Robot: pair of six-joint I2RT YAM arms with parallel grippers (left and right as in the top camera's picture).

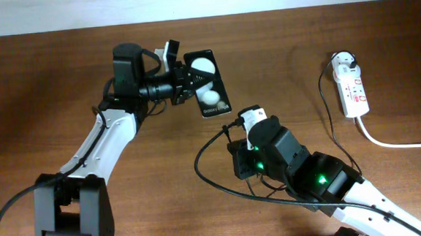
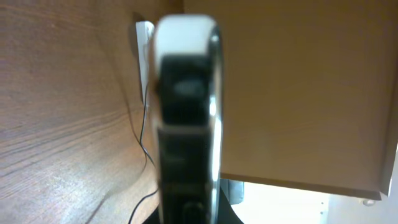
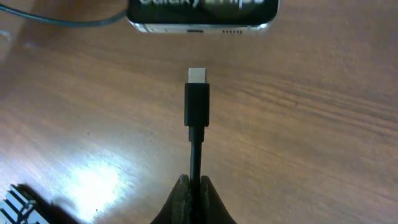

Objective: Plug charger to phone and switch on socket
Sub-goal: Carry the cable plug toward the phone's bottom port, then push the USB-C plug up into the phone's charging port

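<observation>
0 of 2 steps done: I clamp phone [image 1: 215,77] in left gripper [image 1: 192,81], charger [image 3: 197,102] in right gripper [image 3: 193,186]; plug unmated, socket [image 1: 354,91] untouched.

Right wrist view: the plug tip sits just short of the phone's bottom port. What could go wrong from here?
1. The right gripper pinches the charger on its thin cable behind the plug, so the plug may tilt or buckle against the phone instead of entering the port.
2. The left gripper appears to hold the phone by one side only, so a push from the plug could twist it in the grip.
</observation>
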